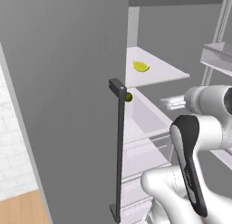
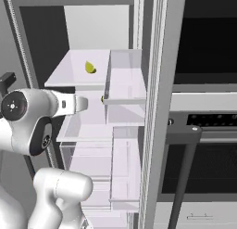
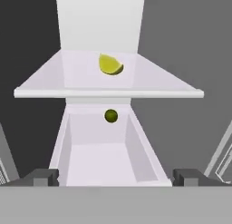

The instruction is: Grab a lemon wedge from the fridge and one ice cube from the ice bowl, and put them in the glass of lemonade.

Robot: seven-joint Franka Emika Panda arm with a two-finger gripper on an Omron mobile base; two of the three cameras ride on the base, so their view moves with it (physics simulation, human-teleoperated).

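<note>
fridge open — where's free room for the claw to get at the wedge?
Shelf is bare either side of the lemon wedge, up to the fridge walls. Below, the drawer is bare except the dark green fruit at its back. Claw is open.

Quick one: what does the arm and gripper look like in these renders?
The arm has glossy white rounded links, a black elongated panel on one link with faint lettering, and a dark circular joint cap with a small centre mark. The gripper shows two small, blocky dark grey finger tips. No cables visible.
</note>
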